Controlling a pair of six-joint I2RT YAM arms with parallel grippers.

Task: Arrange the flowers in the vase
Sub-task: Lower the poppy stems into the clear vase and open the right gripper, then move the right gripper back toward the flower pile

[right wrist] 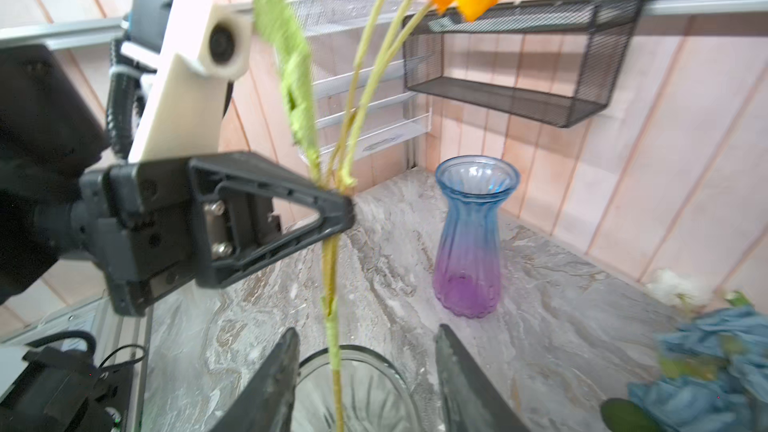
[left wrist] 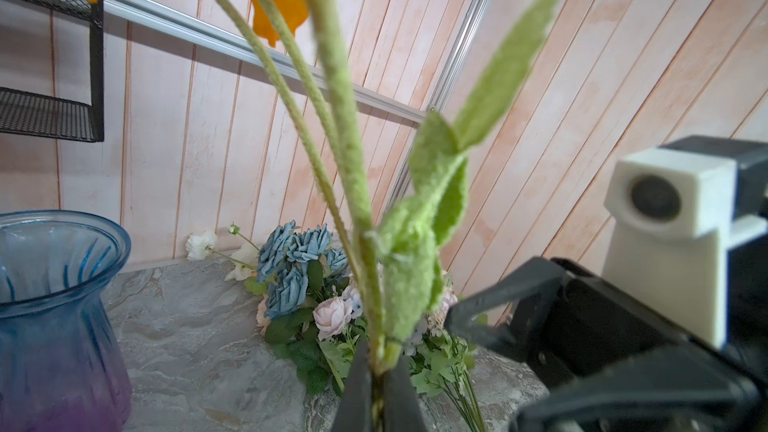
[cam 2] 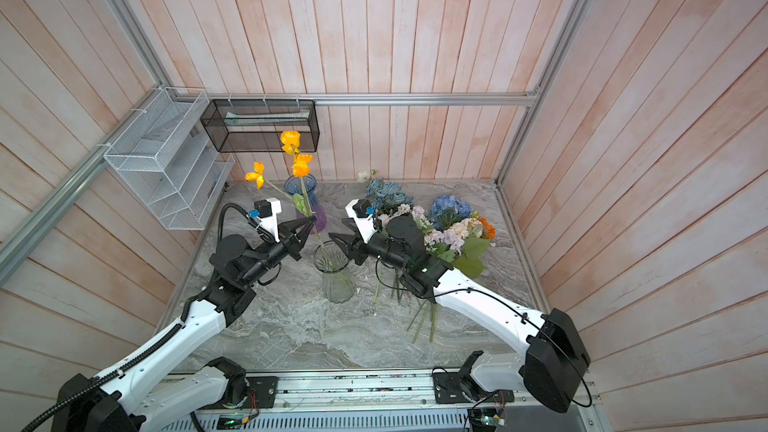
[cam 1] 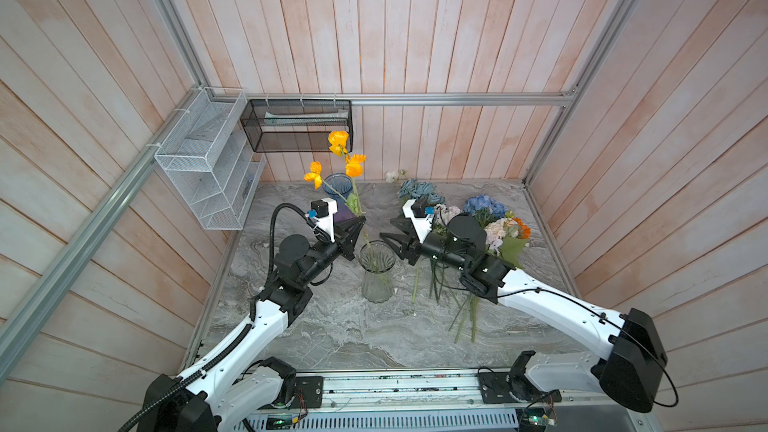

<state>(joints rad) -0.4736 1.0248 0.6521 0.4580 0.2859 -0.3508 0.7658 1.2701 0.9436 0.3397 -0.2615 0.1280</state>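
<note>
Poppies (cam 1: 347, 160) stand in the clear vase (cam 1: 376, 272), my left fingers (cam 1: 353, 229) clamped on their stem; right fingers (cam 1: 397, 238) apart, empty; blue vase (cam 1: 336, 184) behind.

The white-shelled, black-jointed left arm (cam 1: 266, 320) carries a ribbed black cable conduit (cam 1: 271, 243); the matching right arm (cam 1: 552, 305) carries a thin black cable (cam 1: 573, 300).
</note>
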